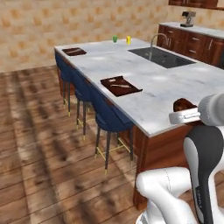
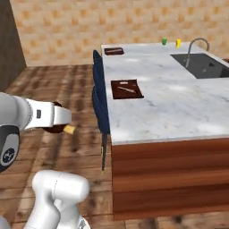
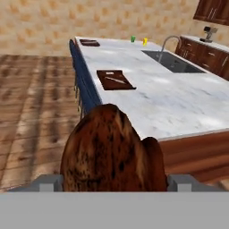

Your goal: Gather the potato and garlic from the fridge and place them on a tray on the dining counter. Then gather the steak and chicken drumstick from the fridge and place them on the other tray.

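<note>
A drumstick (image 3: 112, 152), dark brown and glossy, sits clamped between the arm's fingers (image 3: 48, 182), which are spread wide around its thick end. It hangs over the wooden floor, short of the near end of the dining island's marble surface (image 1: 175, 83). In the right base view a pale tip sticks out past the hand, probably the bone end.

Two dark trays lie on the surface along the stool side: the near tray (image 1: 120, 85) partway down, the far tray (image 1: 74, 51) at the far corner. Both are well apart from the drumstick. A thin pale thing lies on the near tray, too small to identify, so it is unclear from here which tray is meant for the meat.

The risks, as they appear:
- **Wrong tray:** with the contents unreadable, the meat could end up on the tray meant for the vegetables.
- **Slip:** the fingers hold a rounded, tapering piece at full spread. A quick swing or a tilt of the hand could let it roll out onto the floor.
- **Collision:** the drumstick rides well above the surface's edge. A low approach could knock it against the marble lip or the blue stools (image 1: 107, 113) lined up under it.
- **Blocked view:** the meat covers much of the hand view, so a release could land it off the tray or half over its rim.
</note>
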